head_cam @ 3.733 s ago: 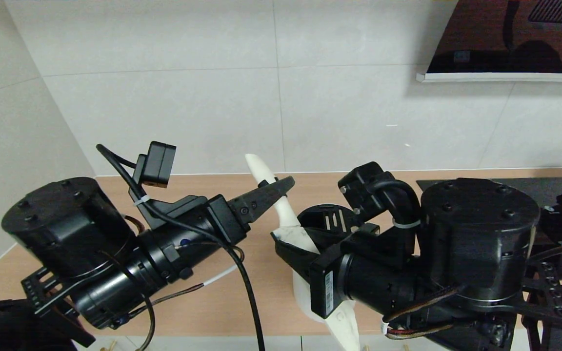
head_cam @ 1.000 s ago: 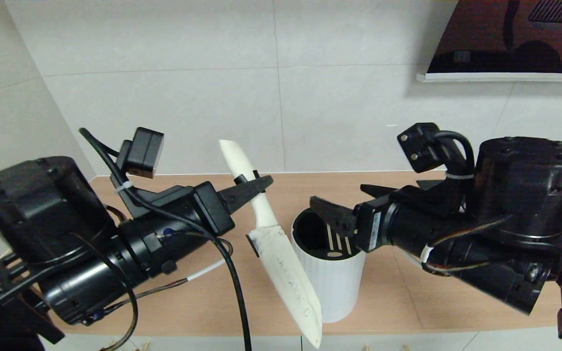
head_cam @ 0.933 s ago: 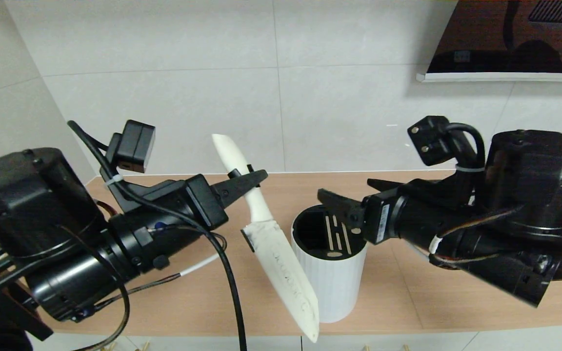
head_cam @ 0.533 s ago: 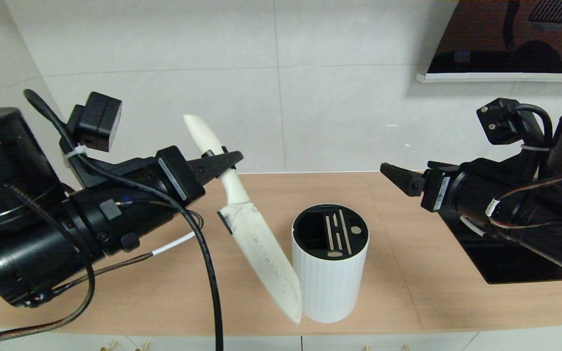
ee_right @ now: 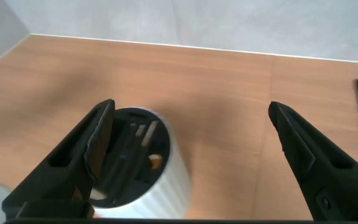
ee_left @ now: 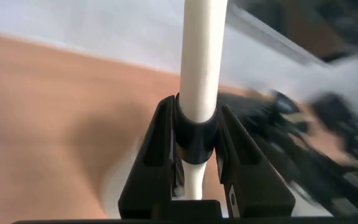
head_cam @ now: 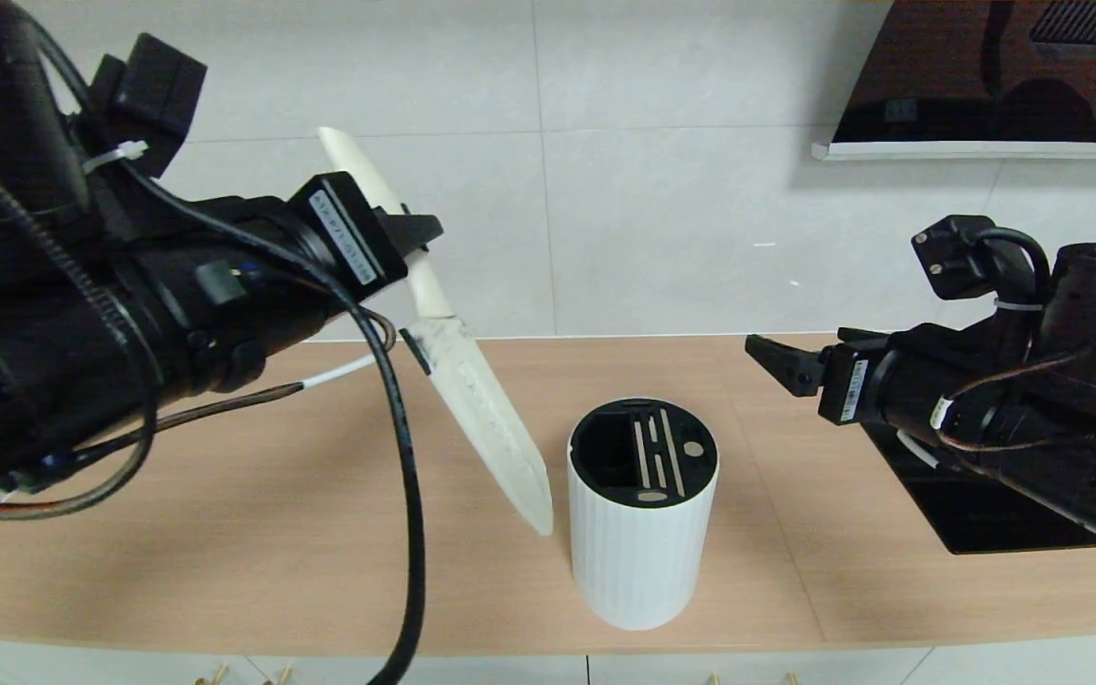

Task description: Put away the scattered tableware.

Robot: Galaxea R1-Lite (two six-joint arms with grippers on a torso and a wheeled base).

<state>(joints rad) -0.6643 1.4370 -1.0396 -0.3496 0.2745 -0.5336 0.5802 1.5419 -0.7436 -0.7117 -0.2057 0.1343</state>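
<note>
The left gripper clamps the white knife by its handle, blade slanting down beside the knife block near the worktop front edge (right gripper spread, empty); lowered aslant, it could miss the slots and topple the block.

The head camera looks forward and down over the counter to the tiled wall, with the white knife holder at mid-distance. The left wrist camera sits close behind the left hand, sighting along the white knife clamped in it toward the counter. The right wrist camera looks down between the spread fingers of the right hand, sharing that holder and the counter with the head view, but nearer.
</note>
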